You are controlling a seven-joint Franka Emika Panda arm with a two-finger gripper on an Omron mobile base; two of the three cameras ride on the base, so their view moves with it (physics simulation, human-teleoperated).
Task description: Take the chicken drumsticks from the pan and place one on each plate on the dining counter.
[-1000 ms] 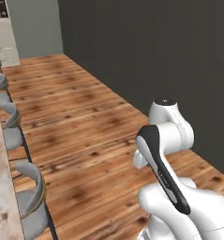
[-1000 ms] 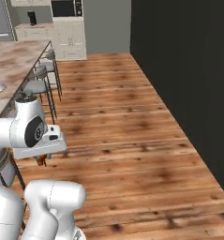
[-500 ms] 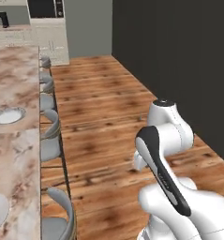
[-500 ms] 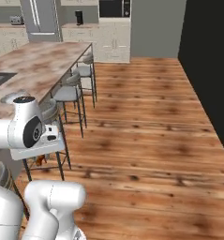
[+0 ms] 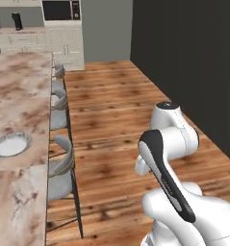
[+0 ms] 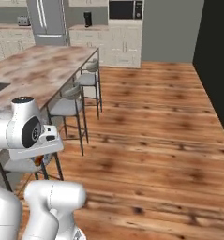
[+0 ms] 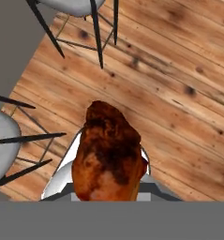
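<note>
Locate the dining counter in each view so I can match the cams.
Left base view: dining counter along the left edge, a plate on it.
Right base view: upper left, stools lining its right side.
Hand view: cannot tell.
Shared landmark: microwave.

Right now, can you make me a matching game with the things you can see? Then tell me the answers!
Things:
1. chicken drumstick
2. plate
3. stool
4. microwave

Where:
A. set in the far cabinets
B. on the wooden floor beside the dining counter
C. held in the gripper, above the floor
D. lying on the dining counter

Pairs: 1-C, 2-D, 3-B, 4-A
</note>
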